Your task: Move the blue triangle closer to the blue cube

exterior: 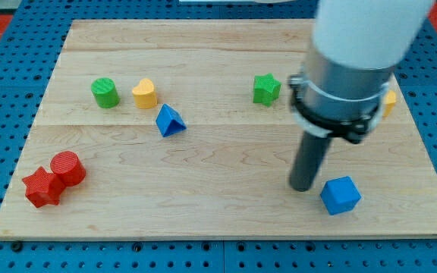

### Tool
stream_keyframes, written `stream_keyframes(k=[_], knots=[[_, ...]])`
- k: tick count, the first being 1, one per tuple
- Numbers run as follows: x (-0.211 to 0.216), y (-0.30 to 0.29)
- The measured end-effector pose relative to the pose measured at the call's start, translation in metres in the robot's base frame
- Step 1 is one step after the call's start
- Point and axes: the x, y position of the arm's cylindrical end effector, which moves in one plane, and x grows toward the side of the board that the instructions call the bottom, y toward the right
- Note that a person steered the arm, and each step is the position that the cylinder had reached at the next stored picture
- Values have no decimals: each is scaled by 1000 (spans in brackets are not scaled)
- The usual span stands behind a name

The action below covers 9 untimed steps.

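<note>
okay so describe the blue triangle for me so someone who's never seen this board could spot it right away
Start at the wooden board and look to the view's left half, where a green cylinder and a yellow block sit side by side. Just below and right of the yellow block is the blue triangle. It is the only blue piece there; the blue cube sits far right by my tip.

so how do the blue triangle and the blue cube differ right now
The blue triangle is a wedge with a pointed top; the blue cube is boxy with flat faces. The triangle lies left of centre near the yellow block; the cube sits low on the view's right. My tip is just left of the cube, far from the triangle. Both are blue.
</note>
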Motion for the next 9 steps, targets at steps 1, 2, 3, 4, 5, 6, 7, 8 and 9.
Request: stream_keyframes(k=[1, 2, 3, 4, 5, 6, 7, 8, 9], knots=[[44, 17], [44, 59], [44, 32], [2, -83], [-61, -166], [-88, -228], [-106, -242], [-139, -186], [-104, -105]])
